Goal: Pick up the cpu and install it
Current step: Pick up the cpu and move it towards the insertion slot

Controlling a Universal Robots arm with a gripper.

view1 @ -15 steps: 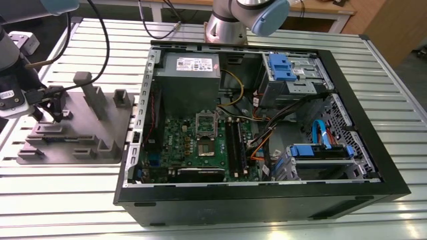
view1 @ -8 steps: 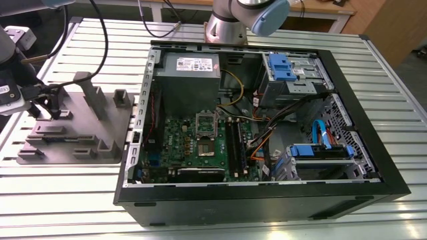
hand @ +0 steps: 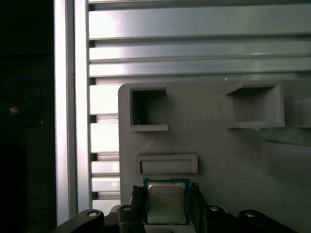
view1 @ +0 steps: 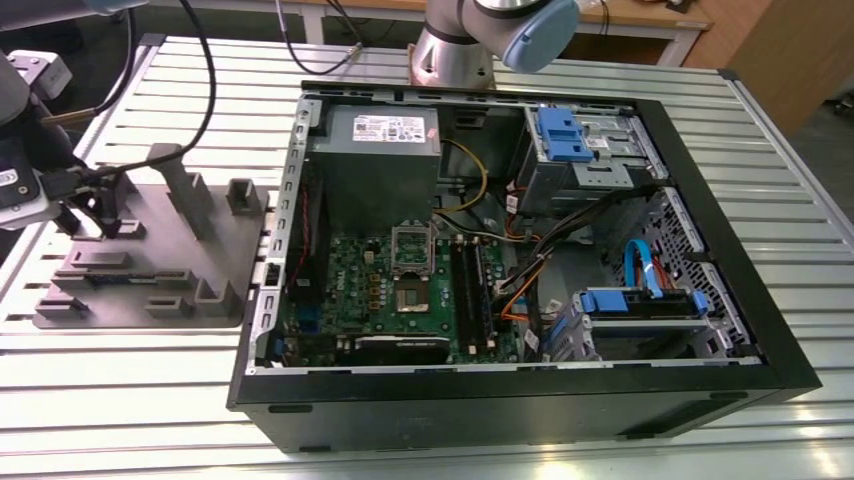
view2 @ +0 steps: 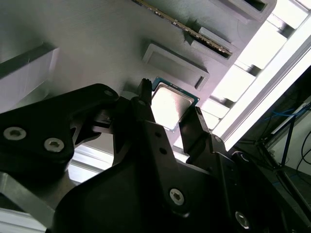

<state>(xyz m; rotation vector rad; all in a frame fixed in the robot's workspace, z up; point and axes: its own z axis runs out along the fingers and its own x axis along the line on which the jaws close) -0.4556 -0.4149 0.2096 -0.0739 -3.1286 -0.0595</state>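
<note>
Black fingers [hand: 137, 204] pinch shiny silver square cpu [hand: 166, 203].

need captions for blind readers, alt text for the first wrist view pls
The gripper clamps a silver-topped cpu between its fingers, over a grey tray with rectangular pockets. A slatted metal table lies beyond the tray.

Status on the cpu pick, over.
Gripper shut on cpu, at grey tray. Cpu not yet installed. Nothing blocking.
</note>
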